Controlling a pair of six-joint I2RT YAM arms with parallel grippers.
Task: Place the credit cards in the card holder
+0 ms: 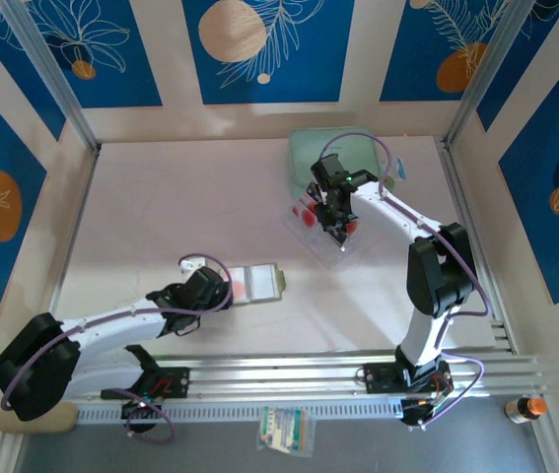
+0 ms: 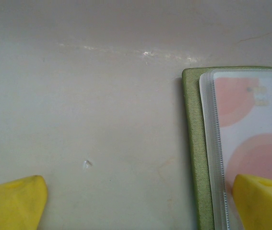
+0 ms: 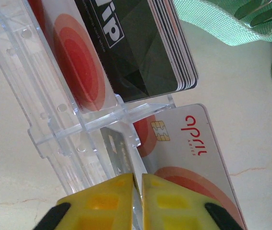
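While pinching the pale card (image 3: 188, 158) with the right gripper (image 3: 138, 191), closed nearly tight on what seems its edge, lift straight clear of the tray (image 3: 54, 124) divider at 1 o'clock, then carry toward 8 o'clock. Hold the left gripper (image 2: 138, 191) spread wide over the olive card holder (image 2: 193, 143) there. Looks thin, glossy, red-marked, chip showing.

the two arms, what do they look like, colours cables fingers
The left arm and right arm are slim white links joined by bulky black joints, each trailed by a looping purple cable. A small green light glows near the right wrist. The left fingers and right fingers are bright yellow, the right ones with black patches at their sides.
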